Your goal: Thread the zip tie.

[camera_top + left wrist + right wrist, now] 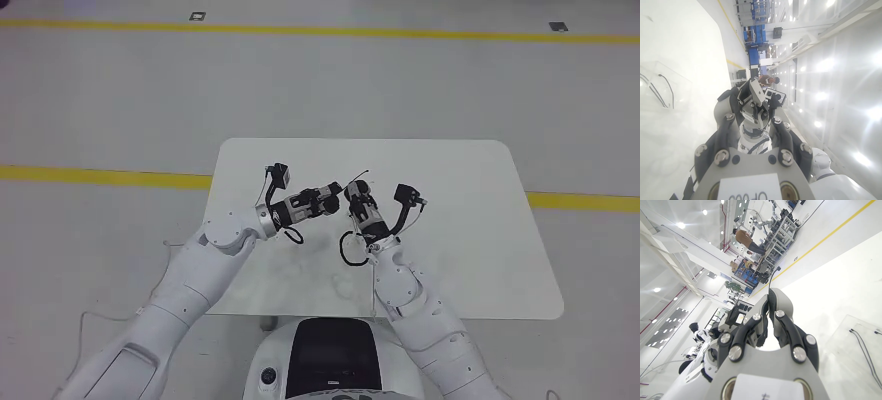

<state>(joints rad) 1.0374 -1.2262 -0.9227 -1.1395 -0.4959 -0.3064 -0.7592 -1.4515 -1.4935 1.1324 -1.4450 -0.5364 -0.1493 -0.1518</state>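
Note:
A thin black zip tie (pixel 771 278) sticks out past the fingertips of my right gripper (pixel 770 295), which is shut on it; the tie's square head is at the far end. In the top view the tie (pixel 358 179) points up and away over the middle of the white table (pixel 470 200). My right gripper (pixel 356 197) and left gripper (pixel 333 197) face each other there, almost touching. In the left wrist view my left gripper (pixel 749 96) stands part open, its fingers (pixel 726 113) some way apart, with the right gripper's grey body close in front of them.
A clear plastic sheet (pixel 680 79) lies on the table with spare black zip ties (pixel 670 91) on it; the sheet (pixel 848 328) and the ties (pixel 864 349) also show in the right wrist view. Bare table surface lies on both sides of the arms.

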